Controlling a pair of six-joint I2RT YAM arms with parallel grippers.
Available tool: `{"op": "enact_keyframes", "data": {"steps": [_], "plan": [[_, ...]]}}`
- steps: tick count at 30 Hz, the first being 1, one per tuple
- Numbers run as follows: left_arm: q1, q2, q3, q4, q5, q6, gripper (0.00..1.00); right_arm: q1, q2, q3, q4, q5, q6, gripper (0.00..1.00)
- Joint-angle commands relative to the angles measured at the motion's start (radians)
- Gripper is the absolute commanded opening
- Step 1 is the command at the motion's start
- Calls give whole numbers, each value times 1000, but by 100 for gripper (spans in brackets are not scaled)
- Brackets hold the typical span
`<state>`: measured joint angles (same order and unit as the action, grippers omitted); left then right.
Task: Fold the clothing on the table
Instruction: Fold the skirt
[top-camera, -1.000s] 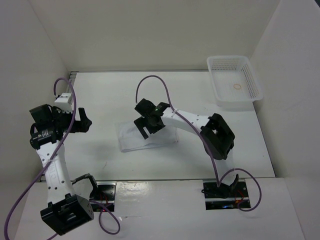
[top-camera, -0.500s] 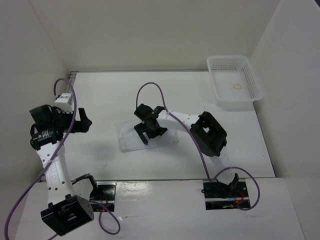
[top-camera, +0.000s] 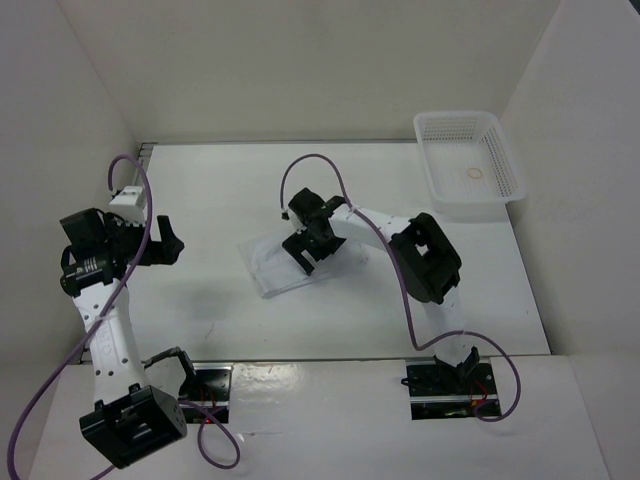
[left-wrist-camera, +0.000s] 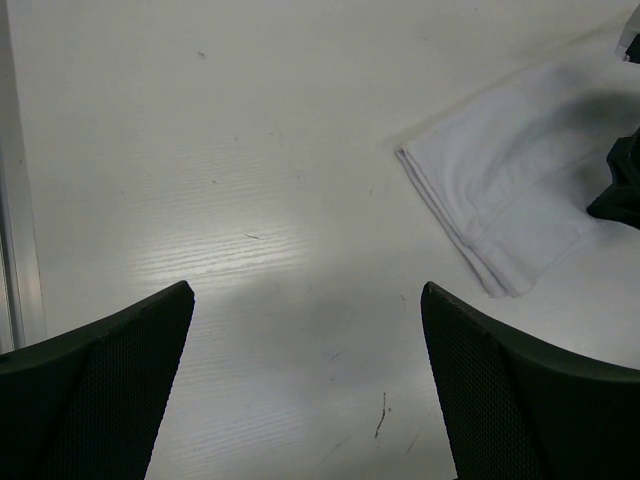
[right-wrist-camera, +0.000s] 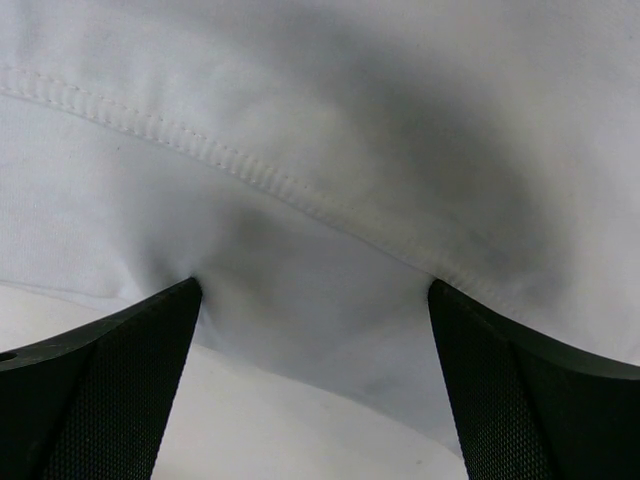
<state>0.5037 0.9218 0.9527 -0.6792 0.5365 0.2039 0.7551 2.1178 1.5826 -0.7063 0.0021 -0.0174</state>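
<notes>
A: Entry, overhead view. The table (top-camera: 200, 190) carries the clothing (top-camera: 272, 266) at mid-table, set at a slight angle and well apart from the basket (top-camera: 470, 165) in the far right corner.

B: Step in hand?

A: Judged late in the fold. The garment is a compact rectangle, and the left wrist view shows several layers stacked at its near edge. The right gripper (right-wrist-camera: 315, 290) sits down on the right part of it, jaws spread wide with the fabric between them, and nothing is pinched. It reads as pressing or lining up, not carrying.

B: The other arm?

A: The left gripper (left-wrist-camera: 305, 290) hangs over bare tabletop to the left, jaws released, holding nothing, well apart from the cloth.

B: What does the next move call for?

A: For another fold, the right jaws must close on an edge and carry it across without dragging the stack. Otherwise, a straight lift off, so that the layers do not shift.

B: Fabric condition?

A: White and thin, mostly flat, with soft creases. A stitched hem (right-wrist-camera: 230, 165) runs diagonally across the right wrist view.
</notes>
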Motion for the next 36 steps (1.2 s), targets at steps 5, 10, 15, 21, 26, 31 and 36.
{"op": "enact_keyframes", "data": {"steps": [5, 10, 15, 21, 26, 31, 36], "plan": [[7, 9, -3, 13, 33, 2, 100, -63, 90, 0, -51, -36, -305, 99], [7, 9, -3, 13, 42, 11, 100, -73, 122, 102, -85, -16, -397, 99], [7, 9, -3, 13, 42, 11, 100, -82, 188, 207, -110, 9, -418, 99], [7, 20, 6, 3, 69, 20, 100, -82, 128, 273, -133, -5, -385, 99], [-59, 132, 132, -75, 167, 32, 100, -82, -53, 465, -292, -172, -309, 99], [-192, 391, 187, -48, 186, 67, 100, -125, -248, 429, -282, -182, -280, 99], [-309, 674, 187, -4, 174, 121, 100, -206, -320, 197, -171, -162, -260, 99]]}}
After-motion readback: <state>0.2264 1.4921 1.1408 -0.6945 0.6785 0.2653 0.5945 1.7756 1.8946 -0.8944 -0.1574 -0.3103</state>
